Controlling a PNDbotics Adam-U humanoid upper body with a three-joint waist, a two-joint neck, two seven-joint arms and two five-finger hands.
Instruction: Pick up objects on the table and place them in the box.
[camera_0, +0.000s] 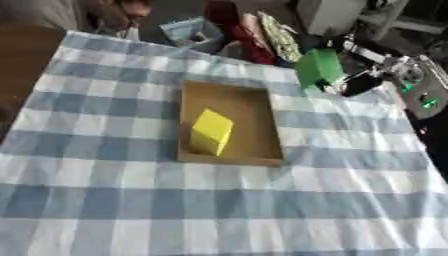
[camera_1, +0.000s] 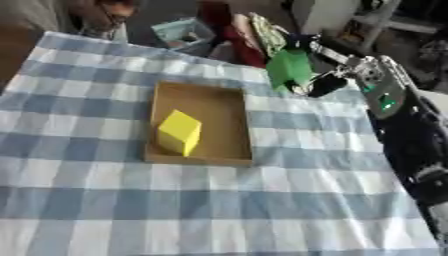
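table covered in a blue and white checked cloth (camera_0: 131, 200), lying slightly askew in both views. shallow brown cardboard box (camera_0: 267, 125) sits open near the middle of it. inside the box, toward its left near side, a yellow block (camera_0: 211, 132) rests on the floor, flat but turned at an angle to the box.

right arm enters from the upper right, black with silver joints and small green lights. right hand (camera_1: 325, 82) is up at the far right part of the table, fingers curled around a green block (camera_1: 290, 68). green block sits beyond the box's far right corner, outside the box; it is lifted off the cloth.

left hand shows in neither view. clutter of cloth and other items lies beyond the table's far edge, too blurred to name.
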